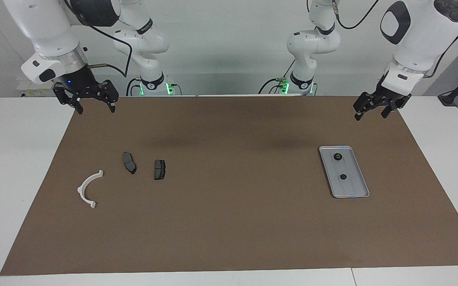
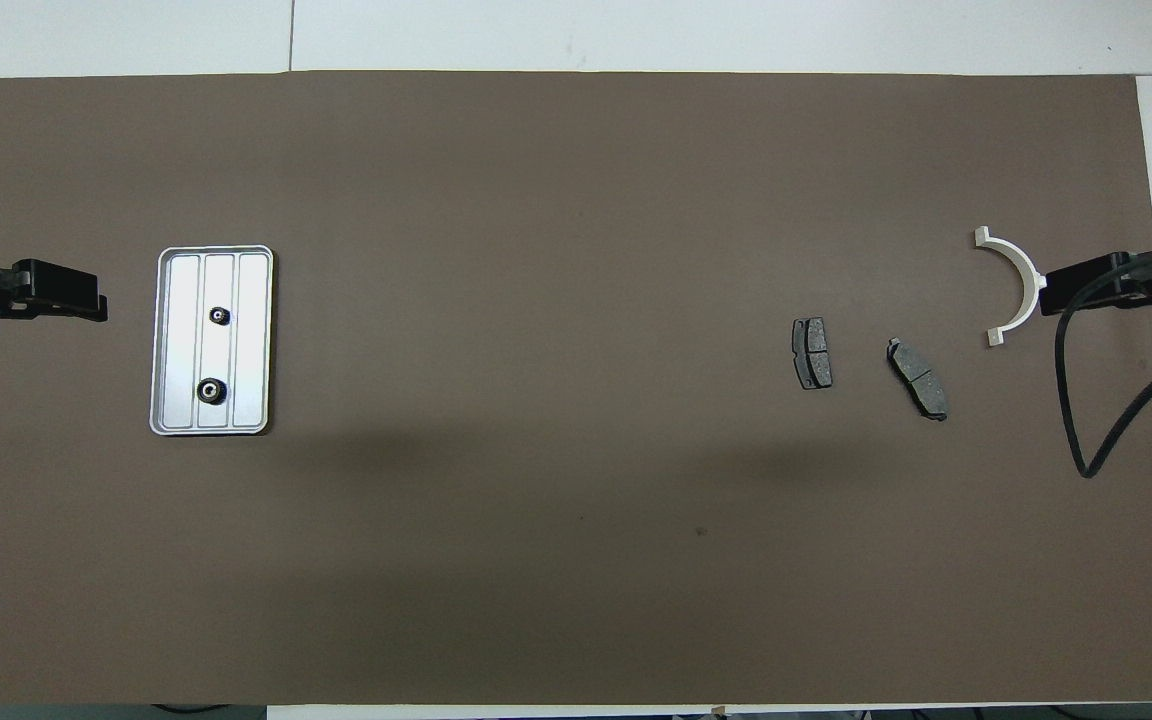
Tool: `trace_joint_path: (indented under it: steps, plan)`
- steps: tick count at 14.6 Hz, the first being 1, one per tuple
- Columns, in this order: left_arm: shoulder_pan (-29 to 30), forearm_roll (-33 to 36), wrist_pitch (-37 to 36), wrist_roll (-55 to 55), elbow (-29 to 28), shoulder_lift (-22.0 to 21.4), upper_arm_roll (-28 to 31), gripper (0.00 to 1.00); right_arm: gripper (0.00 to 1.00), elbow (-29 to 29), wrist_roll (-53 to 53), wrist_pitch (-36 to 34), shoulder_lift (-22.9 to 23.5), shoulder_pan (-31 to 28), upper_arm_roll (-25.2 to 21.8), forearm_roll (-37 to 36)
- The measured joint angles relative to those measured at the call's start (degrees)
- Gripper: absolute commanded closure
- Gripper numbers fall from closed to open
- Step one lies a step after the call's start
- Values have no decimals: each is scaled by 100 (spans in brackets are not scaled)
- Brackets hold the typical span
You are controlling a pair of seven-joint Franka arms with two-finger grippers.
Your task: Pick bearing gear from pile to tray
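Observation:
The silver tray [image 1: 352,186] [image 2: 251,340] lies toward the left arm's end of the table. Two small black round rings lie in it [image 1: 337,157] [image 1: 343,176], also seen in the overhead view [image 2: 220,316] [image 2: 209,390]. The pile toward the right arm's end holds a white half-ring bracket [image 1: 89,188] [image 2: 1011,285] and two dark grey plates [image 1: 129,162] [image 1: 160,169] [image 2: 918,378] [image 2: 812,352]. My right gripper [image 1: 96,110] [image 2: 1051,290] is open and empty, raised above the mat's edge. My left gripper [image 1: 370,115] [image 2: 86,300] is open and empty, raised beside the tray.
A brown mat [image 1: 229,222] covers most of the white table [image 1: 14,159]. A black cable [image 2: 1086,400] hangs from the right arm over the mat's end. Both arm bases stand at the robots' edge.

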Motion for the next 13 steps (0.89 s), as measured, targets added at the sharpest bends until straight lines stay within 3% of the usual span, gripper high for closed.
trace_joint_path:
  steps: [13]
  plan:
    - [3, 0, -75, -2, 320, 46, -88, 0, 0, 0, 0, 0, 0, 0, 0, 0]
